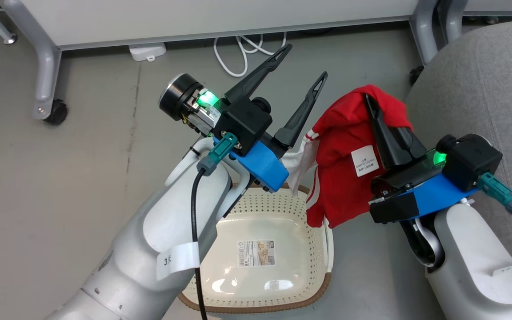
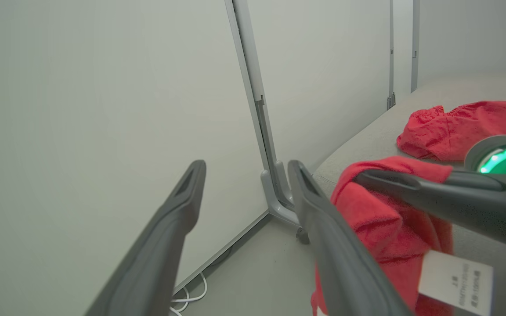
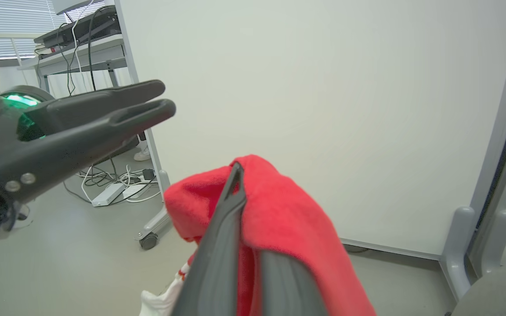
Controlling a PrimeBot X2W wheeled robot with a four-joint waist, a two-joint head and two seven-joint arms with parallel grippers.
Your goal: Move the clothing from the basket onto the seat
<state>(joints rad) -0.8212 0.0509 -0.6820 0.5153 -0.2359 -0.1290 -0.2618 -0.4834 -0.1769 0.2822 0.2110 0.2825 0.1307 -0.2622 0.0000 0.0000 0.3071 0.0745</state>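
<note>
Head view, held garment: the red held garment (image 1: 345, 146) hangs in the air between the basket (image 1: 311, 222) and the seat (image 1: 482, 80), with its white tag (image 1: 365, 161) turned towards us. Its lower edge shows near the basket's rim, and we cannot tell whether the two touch.
Right claw: the right claw (image 1: 370, 104) is clenched on the held garment at its top fold, with cloth draped over the fingertips. We judge that pinching it high lets the rest hang free rather than drag.
Second garment: in the left wrist view the second garment (image 2: 459, 125), with its gathered waistband, lies crumpled on the seat, so we take half the job as done.
Basket: it stands on the floor (image 1: 82, 155), below and just left of the hanging cloth. Its label sticker (image 1: 256, 253) shows uncovered, so we judge nothing is left to fetch.
Seat: the grey cushion rises just right of the right arm, so we expect a short carry to the right before letting go.
Left claw: the left claw (image 1: 304, 63) is released, with its fingers spread and nothing between them. It is raised above the basket beside the cloth, and we read it as standing clear.
Risk: the loose hem could catch the rim or the seat's edge.
</note>
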